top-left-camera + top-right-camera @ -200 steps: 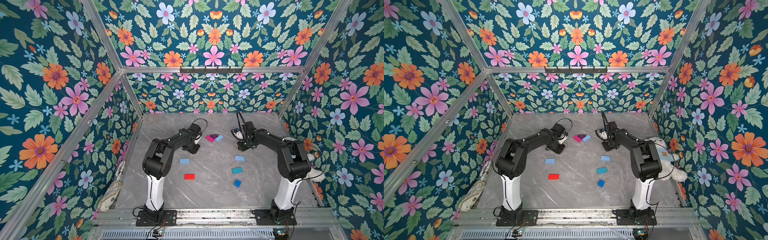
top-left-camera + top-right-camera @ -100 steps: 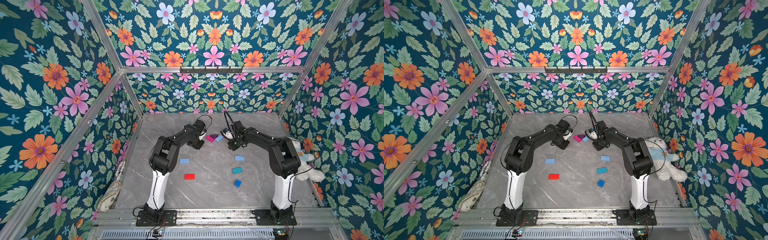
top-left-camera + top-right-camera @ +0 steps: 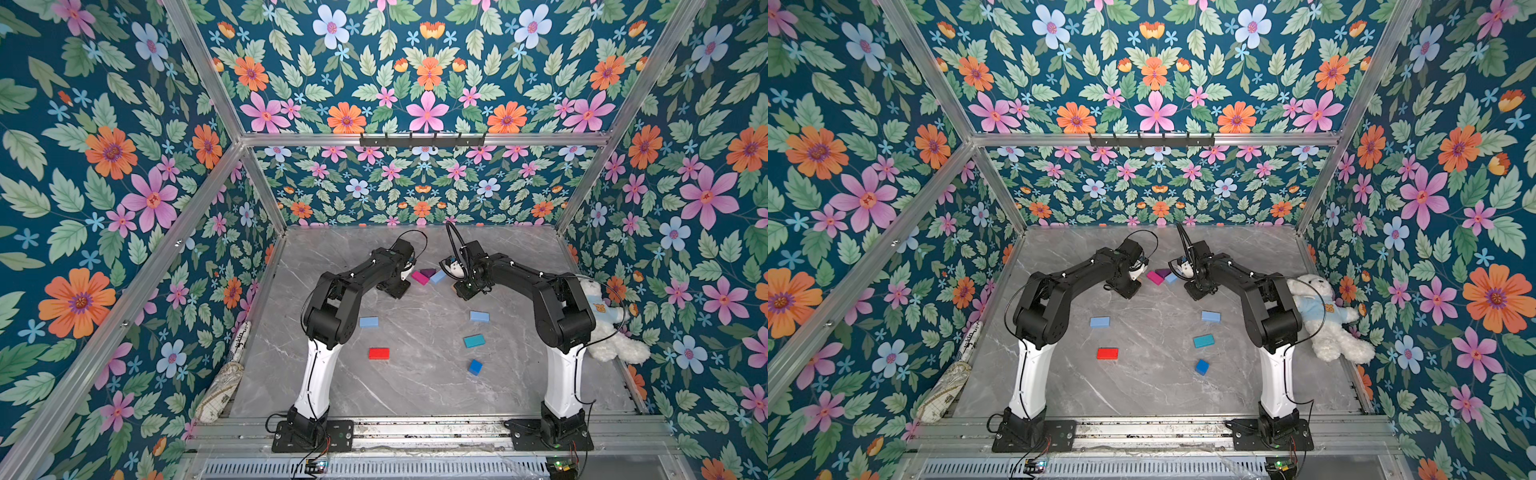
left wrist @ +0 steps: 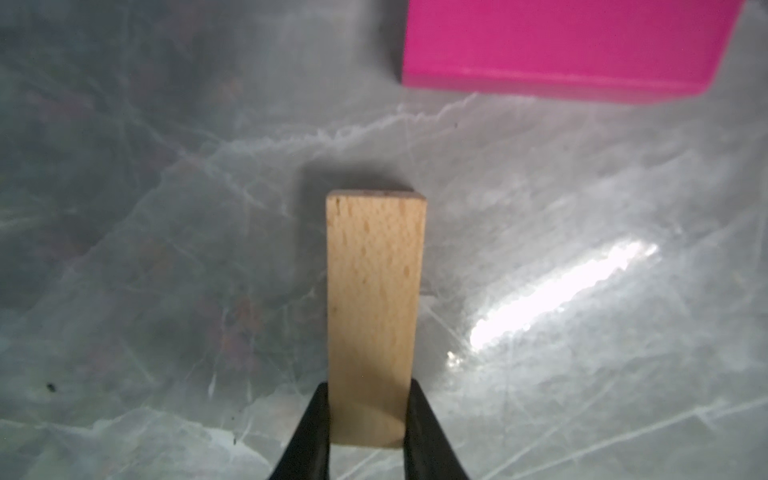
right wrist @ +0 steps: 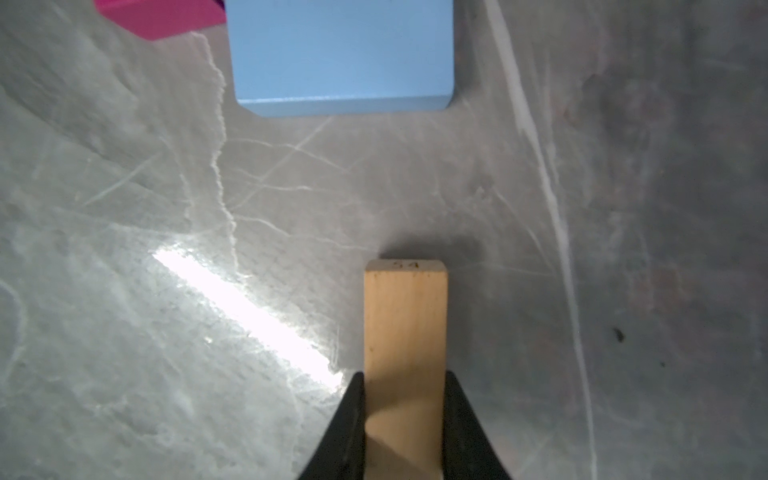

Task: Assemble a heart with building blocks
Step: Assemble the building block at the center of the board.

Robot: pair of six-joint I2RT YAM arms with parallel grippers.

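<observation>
1. Toward the left of the grey marble-patterned desk (image 3: 415, 390), a pale-blue rectangular block (image 3: 368, 322) lies flat. A flat red rectangular block (image 3: 379, 353) sits nearer the front edge, apart from it.
2. The left tool (image 4: 369, 386) is pinching a plain tan wooden block (image 4: 376, 291) by its long narrow sides. The block sticks out lengthwise past the fingertips. Its far end appears to be on or just above the desk, though the blurred wrist view does not settle which.
3. At the far middle of the desk, between the two tools, the heart (image 3: 427, 275) is only three pieces packed together. These are a magenta rectangular block (image 3: 419, 278), a dark purple triangle (image 3: 428, 272) and a light-blue rectangular piece (image 3: 437, 277). The magenta block lies near the left tool's tan block without touching it.
4. The right tool (image 5: 405, 376) is clamped on a second tan wooden block (image 5: 405, 316), again by its narrow sides. The light-blue piece lies ahead of it, clearly apart.
5. Right of centre, three loose blocks lie flat and apart from each other: a sky-blue rectangle (image 3: 479, 316), a teal rectangle (image 3: 474, 340) and a small deep-blue block (image 3: 475, 367) nearest the front.
6. At the right edge, a white plush bear in a blue shirt (image 3: 602, 320) lies behind the right arm.
</observation>
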